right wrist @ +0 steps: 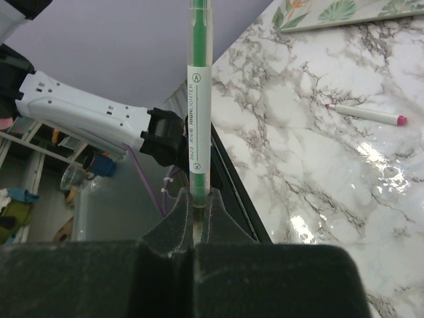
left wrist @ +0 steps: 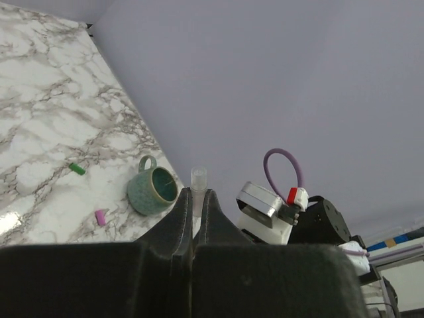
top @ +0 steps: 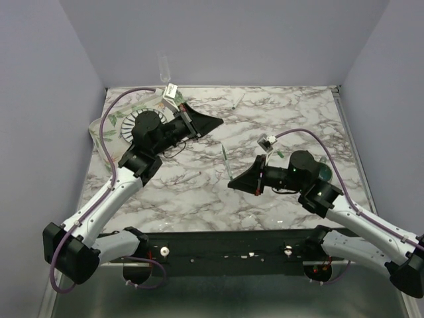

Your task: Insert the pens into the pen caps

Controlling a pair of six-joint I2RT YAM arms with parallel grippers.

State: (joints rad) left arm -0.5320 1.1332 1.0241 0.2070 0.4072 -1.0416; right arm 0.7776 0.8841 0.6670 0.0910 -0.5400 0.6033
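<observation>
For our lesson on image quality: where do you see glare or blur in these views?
Right wrist: white glare on the marble table, blurred shelves beyond, green pen sharp. Left wrist: faint sheen lower left. Top external: even light, soft shadows.

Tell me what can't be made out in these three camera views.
- Right wrist view: the green pen runs off the top edge, so its tip is unseen.
- Left wrist view: the left end effector pinches a clear stub; the rest is hidden in its grip.
- Top view: the right arm covers most of the green mug; the green cap is only a small speck.
</observation>
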